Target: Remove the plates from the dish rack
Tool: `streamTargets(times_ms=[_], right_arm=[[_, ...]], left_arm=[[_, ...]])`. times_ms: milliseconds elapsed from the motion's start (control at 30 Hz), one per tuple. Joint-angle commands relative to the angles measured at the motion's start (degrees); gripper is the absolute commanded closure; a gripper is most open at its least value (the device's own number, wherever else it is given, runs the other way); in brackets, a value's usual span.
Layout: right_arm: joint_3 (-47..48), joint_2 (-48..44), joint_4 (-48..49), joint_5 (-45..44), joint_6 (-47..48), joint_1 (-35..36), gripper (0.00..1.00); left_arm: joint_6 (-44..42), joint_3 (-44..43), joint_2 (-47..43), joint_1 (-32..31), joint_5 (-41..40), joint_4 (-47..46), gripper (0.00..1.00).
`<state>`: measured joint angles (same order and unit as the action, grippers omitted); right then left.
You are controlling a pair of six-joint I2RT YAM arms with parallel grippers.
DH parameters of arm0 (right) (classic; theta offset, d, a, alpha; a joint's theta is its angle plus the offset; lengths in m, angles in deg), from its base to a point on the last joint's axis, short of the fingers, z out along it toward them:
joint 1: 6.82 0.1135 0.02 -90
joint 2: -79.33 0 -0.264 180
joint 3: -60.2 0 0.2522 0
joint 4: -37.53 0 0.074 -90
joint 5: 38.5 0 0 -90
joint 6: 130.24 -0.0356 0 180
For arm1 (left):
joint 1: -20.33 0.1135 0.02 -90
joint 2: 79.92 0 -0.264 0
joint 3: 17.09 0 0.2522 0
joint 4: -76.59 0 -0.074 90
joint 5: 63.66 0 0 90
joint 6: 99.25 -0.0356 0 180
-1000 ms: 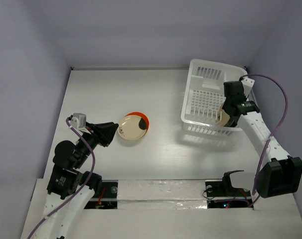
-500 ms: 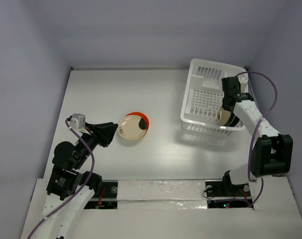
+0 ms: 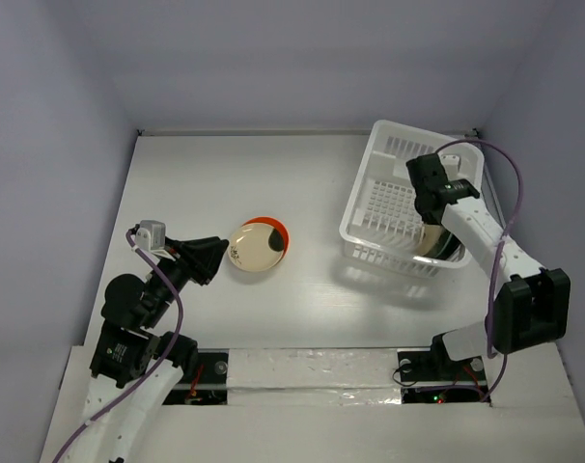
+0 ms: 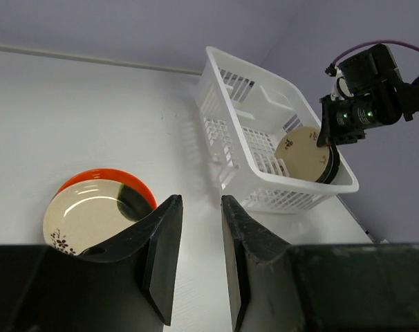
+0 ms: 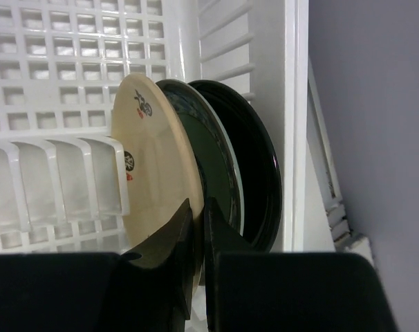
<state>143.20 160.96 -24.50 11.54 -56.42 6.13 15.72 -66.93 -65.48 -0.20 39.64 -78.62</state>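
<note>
Jaws of the right gripper are pinching the rim of the cream plate, which is standing on edge in the near-right corner of the dish rack beside two dark plates. Jaws of the left gripper are hanging partly apart, empty, near a stacked cream plate lying on an orange-red plate on the table.

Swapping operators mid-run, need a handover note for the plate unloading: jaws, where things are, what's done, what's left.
Left gripper: jaws partly open, empty, hovering beside the stack on the table.
Right gripper: inside the dish rack, jaws pinched on the rim of the racked cream plate.
Done: two plates out, the unloaded cream plate stacked on the orange-red plate.
Left: three upright in the rack: the gripped cream one, the green plate, the black plate.
</note>
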Motion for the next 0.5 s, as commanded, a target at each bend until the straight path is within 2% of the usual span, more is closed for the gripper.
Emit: streamTargets(times_ms=[0,233,333,433,467], right_arm=[[6.0,-1.9,-4.1,-7.5,-1.6,3.6,1.00],[14.7,-7.1,-8.8,-12.3,-2.2,8.3,1.00],[17.1,-9.3,-7.4,-9.3,-1.8,10.5,1.00],[15.7,-11.2,0.2,-2.5,-2.5,13.8,1.00],[14.9,-11.6,2.7,2.6,-3.0,16.8,1.00]], left_arm=[[0.3,-0.2,0.3,-0.3,0.1,-2.1,0.73],[0.3,0.0,1.0,-0.3,0.3,-2.2,0.73],[0.3,0.0,1.4,-0.3,0.6,-2.3,0.73],[0.3,0.0,1.6,0.2,0.5,-2.2,0.73],[0.3,0.0,1.6,0.2,0.4,-2.2,0.73]])
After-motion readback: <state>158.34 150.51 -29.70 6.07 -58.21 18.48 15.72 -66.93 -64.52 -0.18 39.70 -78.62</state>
